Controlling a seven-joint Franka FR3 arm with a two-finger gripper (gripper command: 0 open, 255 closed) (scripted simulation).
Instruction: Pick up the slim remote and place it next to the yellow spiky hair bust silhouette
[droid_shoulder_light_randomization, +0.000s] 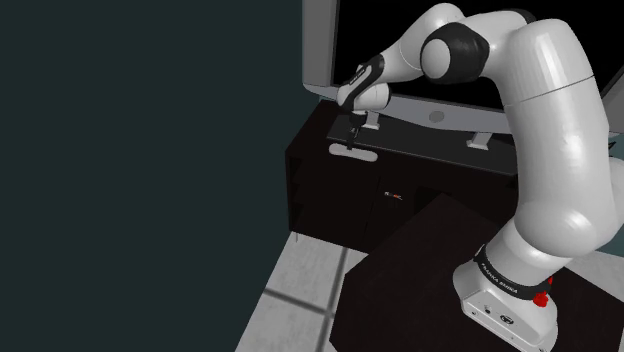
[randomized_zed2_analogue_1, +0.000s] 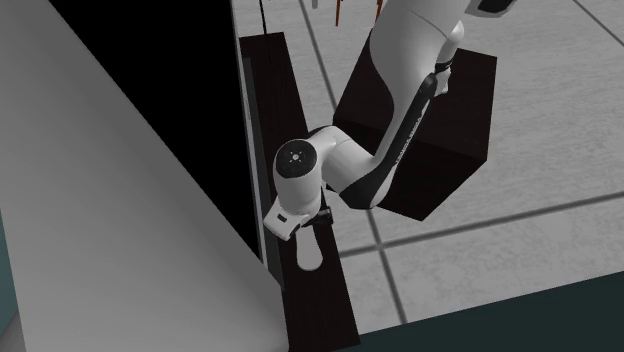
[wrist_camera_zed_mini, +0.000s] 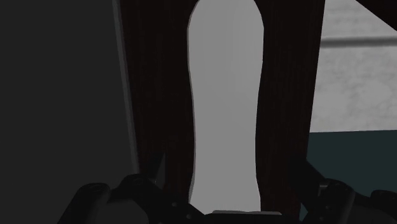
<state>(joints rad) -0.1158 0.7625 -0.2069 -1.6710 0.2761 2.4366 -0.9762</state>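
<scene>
Hovering claw: black two-finger claw (wrist_camera_zed_mini: 229, 170) hangs low over the slim pale-grey remote (wrist_camera_zed_mini: 226, 95), lined up along its length; in the shoulder view the claw (droid_shoulder_light_randomization: 353, 130) sits just above the remote (droid_shoulder_light_randomization: 352, 150).
Claw state: released. The fingers (wrist_camera_zed_mini: 156, 177) stand apart, one on each side of the remote, with a strip of dark top showing between each finger and the remote's edge. I judge there is no contact.
Remote: lies flat on the top of the dark wood-grain cabinet (droid_shoulder_light_randomization: 330, 195), lengthwise along that narrow top and toward the end at the shoulder view's left, in front of the flat screen with a grey frame (droid_shoulder_light_randomization: 320, 45). Seen from above, the remote (randomized_zed2_analogue_1: 308, 252) is just beyond the claw (randomized_zed2_analogue_1: 312, 228), with bare cabinet top (randomized_zed2_analogue_1: 322, 300) running on past it.
Done: approach and alignment look finished.
Left: close on the remote, lift it, carry it, and set it down beside the yellow spiky hair bust silhouette. By my reading that is nearly the whole task.
Hidden: the remote's near end is cut off under the hand. The fingertips are hard to make out, being black against dark wood. Height above the remote is hard to judge.
Goal spot: I cannot tell where the bust stands, so the carry direction is unknown.
</scene>
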